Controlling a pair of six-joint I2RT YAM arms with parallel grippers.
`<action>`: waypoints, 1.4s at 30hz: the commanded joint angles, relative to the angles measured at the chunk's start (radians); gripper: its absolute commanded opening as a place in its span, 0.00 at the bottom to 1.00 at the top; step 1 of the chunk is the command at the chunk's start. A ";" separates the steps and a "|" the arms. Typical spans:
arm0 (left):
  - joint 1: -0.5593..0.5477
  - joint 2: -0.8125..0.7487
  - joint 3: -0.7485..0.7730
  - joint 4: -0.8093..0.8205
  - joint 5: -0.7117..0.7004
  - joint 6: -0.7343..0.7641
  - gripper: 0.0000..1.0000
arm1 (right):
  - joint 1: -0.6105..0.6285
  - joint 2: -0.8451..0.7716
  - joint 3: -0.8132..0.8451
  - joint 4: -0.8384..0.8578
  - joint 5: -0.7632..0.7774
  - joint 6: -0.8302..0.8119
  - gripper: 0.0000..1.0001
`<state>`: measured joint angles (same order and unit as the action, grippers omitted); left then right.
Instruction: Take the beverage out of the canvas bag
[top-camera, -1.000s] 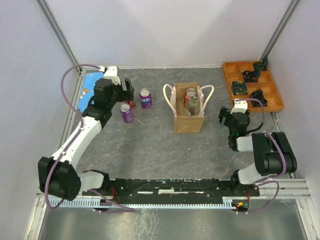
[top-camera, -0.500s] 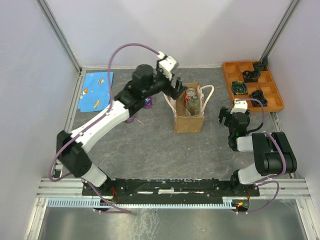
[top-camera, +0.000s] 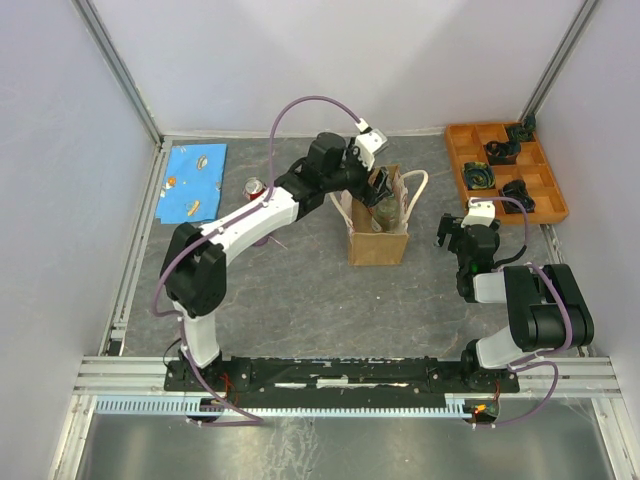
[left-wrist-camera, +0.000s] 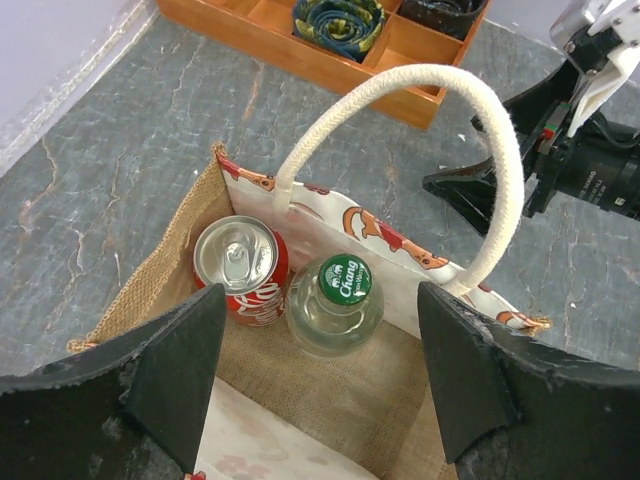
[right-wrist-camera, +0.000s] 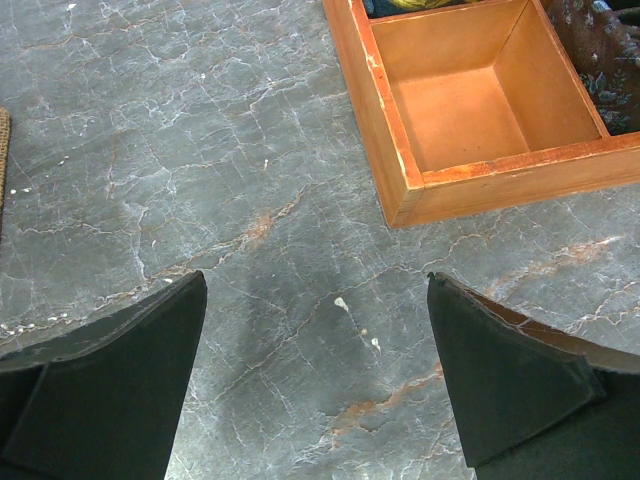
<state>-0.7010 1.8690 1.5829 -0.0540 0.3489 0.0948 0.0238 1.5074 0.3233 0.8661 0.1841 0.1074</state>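
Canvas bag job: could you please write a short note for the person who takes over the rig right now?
Left gripper: open, hovers above the open canvas bag, holds nothing.
Right gripper: open, empty, over bare table beside the orange tray.
In the bag, upright, side by side: red can, green-capped bottle.
Done: neither is gripped yet.
To do: lower, grip one drink, lift it out.

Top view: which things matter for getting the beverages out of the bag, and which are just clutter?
Job: canvas bag; red soda can and green-capped glass bottle inside it; left gripper, open above.
Lying about: loose red can; blue mat; orange tray.
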 joint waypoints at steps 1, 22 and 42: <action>-0.002 0.041 0.023 0.116 0.039 0.012 0.84 | -0.002 -0.001 0.023 0.030 -0.002 -0.008 0.99; -0.007 0.170 -0.038 0.267 0.115 -0.028 0.75 | -0.003 -0.001 0.024 0.030 -0.002 -0.008 0.99; -0.011 0.222 -0.031 0.332 0.152 -0.061 0.24 | -0.003 0.000 0.023 0.031 -0.002 -0.008 0.99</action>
<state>-0.7071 2.0830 1.5337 0.2554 0.4732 0.0715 0.0238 1.5074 0.3233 0.8661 0.1841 0.1074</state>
